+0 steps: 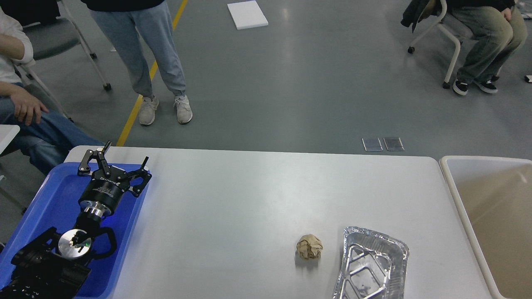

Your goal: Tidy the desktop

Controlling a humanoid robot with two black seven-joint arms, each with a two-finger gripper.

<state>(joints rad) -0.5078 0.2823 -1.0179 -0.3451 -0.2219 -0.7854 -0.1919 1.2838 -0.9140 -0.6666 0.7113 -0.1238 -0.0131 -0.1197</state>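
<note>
The desktop (249, 199) is a wide whitish-grey tabletop with rounded corners. A crumpled brown paper ball (309, 247) lies on it near the front, right of centre. An empty foil tray (370, 265) lies just right of the ball, at the front edge. My left gripper (125, 153) is open and empty, held above the far end of the blue tray (54, 199) at the table's left end, far from both items. My right gripper is out of view.
A beige rimmed bin (490, 220) stands against the table's right end. People stand and sit on the floor beyond the table: a standing person (145, 50) at the back left, seated ones at the far left and far right.
</note>
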